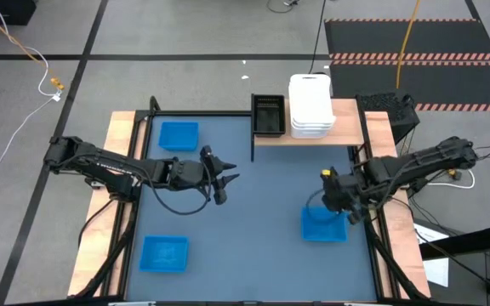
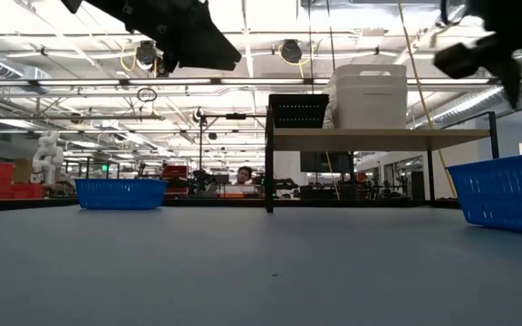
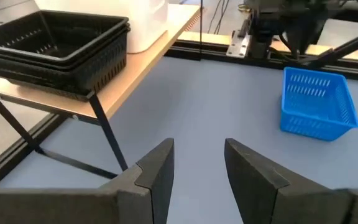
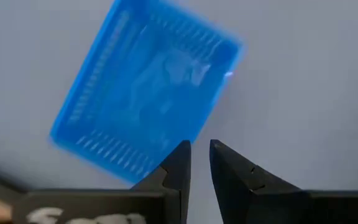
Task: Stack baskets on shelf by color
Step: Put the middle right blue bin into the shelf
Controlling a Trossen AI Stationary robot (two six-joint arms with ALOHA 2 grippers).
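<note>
Left gripper (image 1: 228,178) hangs open over the table's middle; right gripper (image 1: 344,214), fingers slightly parted, near the right edge.

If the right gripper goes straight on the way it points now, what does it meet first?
Probably the blue basket below the right gripper, near one edge; the depth is unclear, so it could land on the tabletop instead.
</note>
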